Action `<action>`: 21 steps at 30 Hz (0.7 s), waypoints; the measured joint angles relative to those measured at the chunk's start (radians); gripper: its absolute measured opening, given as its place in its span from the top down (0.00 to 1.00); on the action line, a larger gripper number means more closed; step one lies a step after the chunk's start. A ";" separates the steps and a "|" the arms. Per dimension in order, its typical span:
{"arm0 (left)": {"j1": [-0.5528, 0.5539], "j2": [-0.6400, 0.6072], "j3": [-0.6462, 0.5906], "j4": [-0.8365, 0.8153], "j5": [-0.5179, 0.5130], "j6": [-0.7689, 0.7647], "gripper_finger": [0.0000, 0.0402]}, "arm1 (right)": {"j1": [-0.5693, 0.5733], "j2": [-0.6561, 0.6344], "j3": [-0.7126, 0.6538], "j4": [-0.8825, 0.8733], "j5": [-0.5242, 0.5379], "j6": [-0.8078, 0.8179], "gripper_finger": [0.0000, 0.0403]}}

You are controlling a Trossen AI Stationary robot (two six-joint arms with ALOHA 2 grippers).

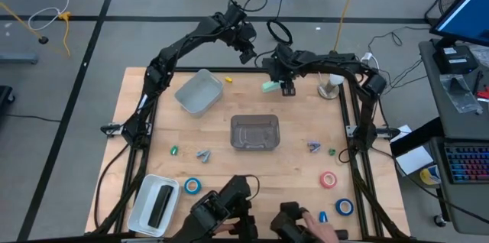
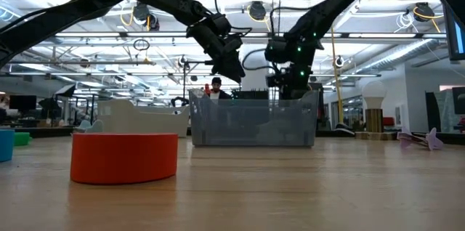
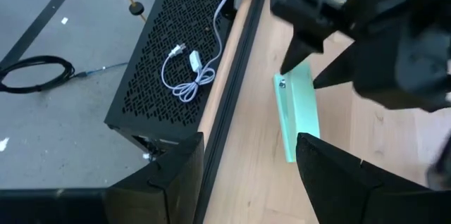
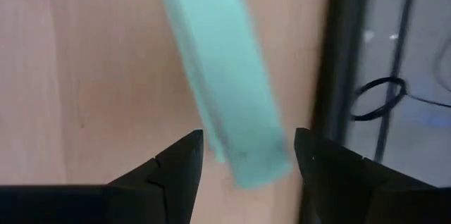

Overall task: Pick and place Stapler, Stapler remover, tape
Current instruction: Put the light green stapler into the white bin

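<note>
A: Where is the mint-green stapler [image 1: 270, 85] found?

B: It is seen lying flat on the wooden table [image 1: 290, 170], close to the far edge and a little right of its middle. In the right wrist view [image 4: 232, 104] it is framed between two dark fingers without being touched by either.

A: So the right gripper [image 1: 288, 89] is not clamped on it?

B: No. Its jaws are spread apart, and it is held just beside the stapler's right end, low over the table. Nothing is gripped.

A: And the left gripper [image 1: 246, 50]?

B: It is raised beyond the far edge, above the floor, pointed back towards the stapler. Its jaws are parted too, and nothing is carried between them.

A: What about the tape?

B: A red roll [image 1: 328, 179] and a blue roll [image 1: 344, 207] are found near the front right corner. Another blue roll [image 1: 192, 186] is placed towards the front left, just beside a white bin [image 1: 141, 205] in which a black object [image 1: 160, 205] is laid.

A: Are other containers noted?

B: A clear bin [image 1: 255, 132] is set at the table's middle, and a pale bin [image 1: 199, 92] is tilted towards the far left.
</note>
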State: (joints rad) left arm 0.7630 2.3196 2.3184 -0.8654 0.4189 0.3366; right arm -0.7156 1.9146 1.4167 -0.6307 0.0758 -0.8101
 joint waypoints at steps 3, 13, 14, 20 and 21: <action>0.001 0.000 0.000 0.000 0.000 -0.002 0.44 | 0.003 0.024 0.000 0.024 0.001 -0.003 0.46; 0.001 0.000 0.000 -0.001 -0.001 -0.001 0.44 | 0.006 0.067 0.000 0.037 0.008 -0.014 0.54; 0.001 0.000 0.000 -0.001 -0.001 -0.001 0.44 | 0.007 0.067 0.000 0.036 0.013 -0.014 0.56; 0.001 0.000 0.000 -0.001 -0.001 -0.003 0.44 | 0.018 0.066 0.000 0.021 0.080 -0.017 0.72; 0.001 0.000 0.000 -0.002 -0.001 -0.005 0.44 | 0.022 0.066 0.000 0.019 0.080 -0.017 0.72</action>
State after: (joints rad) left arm 0.7639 2.3199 2.3184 -0.8670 0.4182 0.3321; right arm -0.6940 1.9804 1.4167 -0.6118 0.1563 -0.8267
